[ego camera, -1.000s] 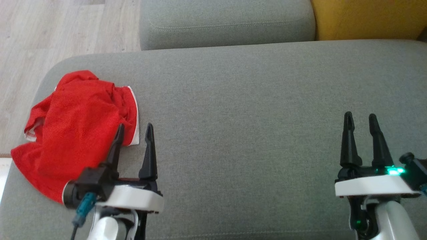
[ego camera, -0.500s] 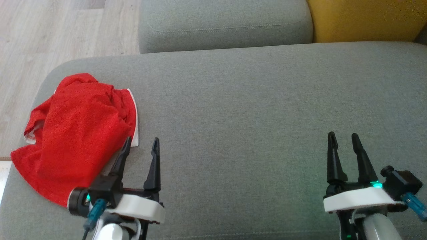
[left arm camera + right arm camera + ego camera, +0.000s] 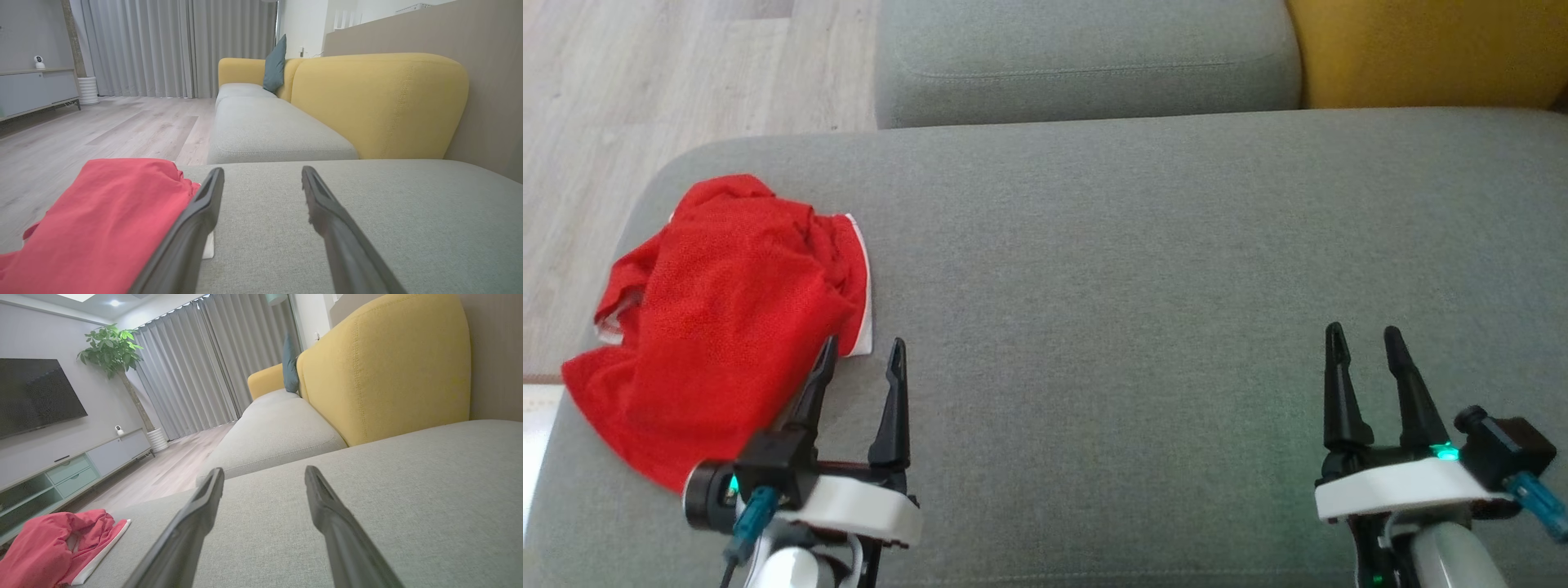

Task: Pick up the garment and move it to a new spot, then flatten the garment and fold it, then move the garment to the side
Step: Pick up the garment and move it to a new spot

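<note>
The garment (image 3: 719,318) is a crumpled red mesh piece with white trim, lying at the left end of the grey sofa cushion (image 3: 1111,261). My left gripper (image 3: 862,355) hangs open just right of the garment's near corner, its left finger over the red cloth's edge, nothing between the fingers. In the left wrist view the garment (image 3: 102,220) lies left of the open left gripper (image 3: 261,179). My right gripper (image 3: 1364,343) stands open over bare cushion at the lower right. The right wrist view shows the garment (image 3: 49,547) far off to the left of the open right gripper (image 3: 263,475).
A second grey seat cushion (image 3: 1086,57) lies beyond the first, with a yellow backrest (image 3: 1421,49) to its right. Wooden floor (image 3: 645,82) runs past the cushion's left edge. A teal pillow (image 3: 276,65) leans far back on the sofa.
Both grippers have drawn back toward the bottom of the head view, the right one more. The camera shifted slightly. The garment lies as it did.
</note>
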Tool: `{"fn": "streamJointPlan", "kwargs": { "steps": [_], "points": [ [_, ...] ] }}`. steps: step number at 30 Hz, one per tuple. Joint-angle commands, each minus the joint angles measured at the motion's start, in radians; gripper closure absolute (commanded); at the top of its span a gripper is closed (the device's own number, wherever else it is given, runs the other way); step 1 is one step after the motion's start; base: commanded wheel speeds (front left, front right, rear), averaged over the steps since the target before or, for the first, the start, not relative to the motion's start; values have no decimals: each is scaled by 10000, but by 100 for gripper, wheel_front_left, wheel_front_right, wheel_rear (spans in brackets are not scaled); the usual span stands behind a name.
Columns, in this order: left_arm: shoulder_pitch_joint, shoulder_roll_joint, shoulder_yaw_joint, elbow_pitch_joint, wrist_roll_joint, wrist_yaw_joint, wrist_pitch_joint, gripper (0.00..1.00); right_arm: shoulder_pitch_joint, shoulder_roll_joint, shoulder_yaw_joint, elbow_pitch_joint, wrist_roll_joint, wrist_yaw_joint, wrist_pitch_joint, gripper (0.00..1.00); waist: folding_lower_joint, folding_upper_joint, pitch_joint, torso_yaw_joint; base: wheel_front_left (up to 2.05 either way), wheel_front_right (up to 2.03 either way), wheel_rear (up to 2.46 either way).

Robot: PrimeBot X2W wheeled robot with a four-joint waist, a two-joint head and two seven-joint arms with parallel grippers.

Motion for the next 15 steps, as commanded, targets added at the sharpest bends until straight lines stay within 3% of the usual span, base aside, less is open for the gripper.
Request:
{"fn": "streamJointPlan", "kwargs": {
  "steps": [1,15],
  "points": [
    [-435,-43,317,-339,-30,41,-78,0,-396,-85,215,-344,-83,77,-109,0,0,0,-7,71,0,0,0],
    [-364,-44,614,-396,-186,236,-78,0,-171,-85,633,-278,-130,77,-109,0,0,0,-93,1626,0,0,0]
  ]
}}
